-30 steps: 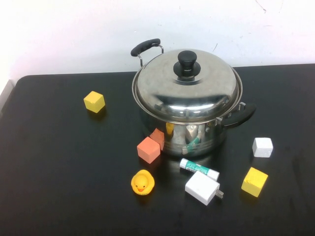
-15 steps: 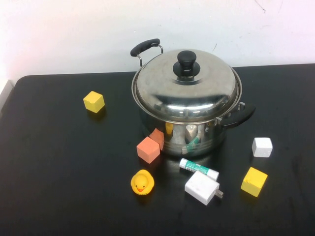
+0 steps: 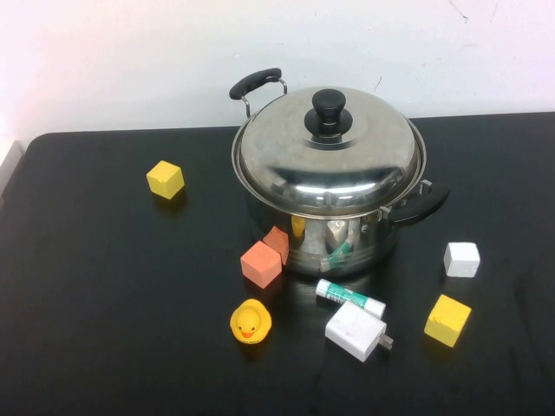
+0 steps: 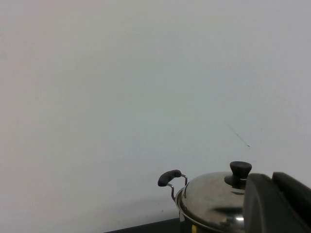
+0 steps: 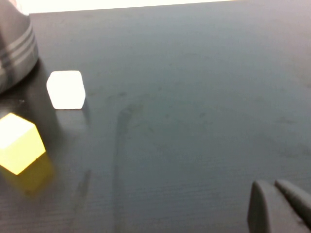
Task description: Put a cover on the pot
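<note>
The shiny steel pot (image 3: 338, 238) with two black side handles stands at the back middle of the black table. The domed steel lid (image 3: 329, 160) with a black knob (image 3: 328, 111) sits on its rim. Neither arm shows in the high view. The left gripper (image 4: 272, 177) is shut and empty, held up off the table; its view shows the lid (image 4: 211, 199) just beyond it. The right gripper (image 5: 274, 187) is shut and empty, low over bare table to the right of the pot (image 5: 14, 48).
A yellow cube (image 3: 165, 179) lies at the left. An orange cube (image 3: 261, 263), a rubber duck (image 3: 251, 321), a tube (image 3: 350, 298) and a white charger (image 3: 356, 331) lie in front of the pot. A white cube (image 3: 461, 259) and a second yellow cube (image 3: 448, 320) lie at the right.
</note>
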